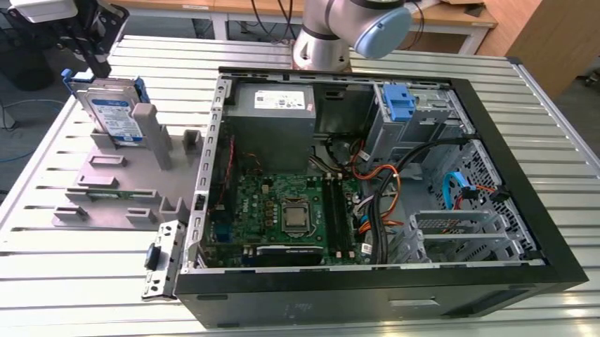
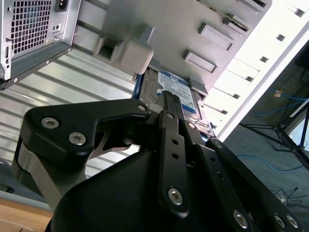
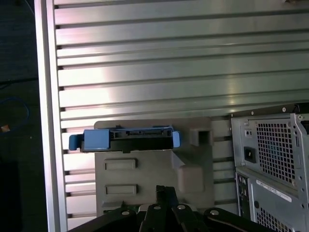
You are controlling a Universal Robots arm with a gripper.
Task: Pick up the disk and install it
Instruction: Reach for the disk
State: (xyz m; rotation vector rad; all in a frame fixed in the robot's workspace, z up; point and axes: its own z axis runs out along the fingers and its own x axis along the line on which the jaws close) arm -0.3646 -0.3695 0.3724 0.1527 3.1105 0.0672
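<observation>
The disk [image 1: 112, 112] is seen standing upright in a grey holder [image 1: 117, 172] (to the exterior view's left of the open case [image 1: 375, 288]), while the gripper [image 1: 95, 63], jaws closed on nothing, is held just above it.

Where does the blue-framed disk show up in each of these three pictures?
Exterior view: the disk stands upright in the grey stand, on the exterior view's left.
Second wrist view: the disk shows its label, against the stand.
First wrist view: the disk is edge-on, on the stand.
Shared landmark: the grey stand.
</observation>
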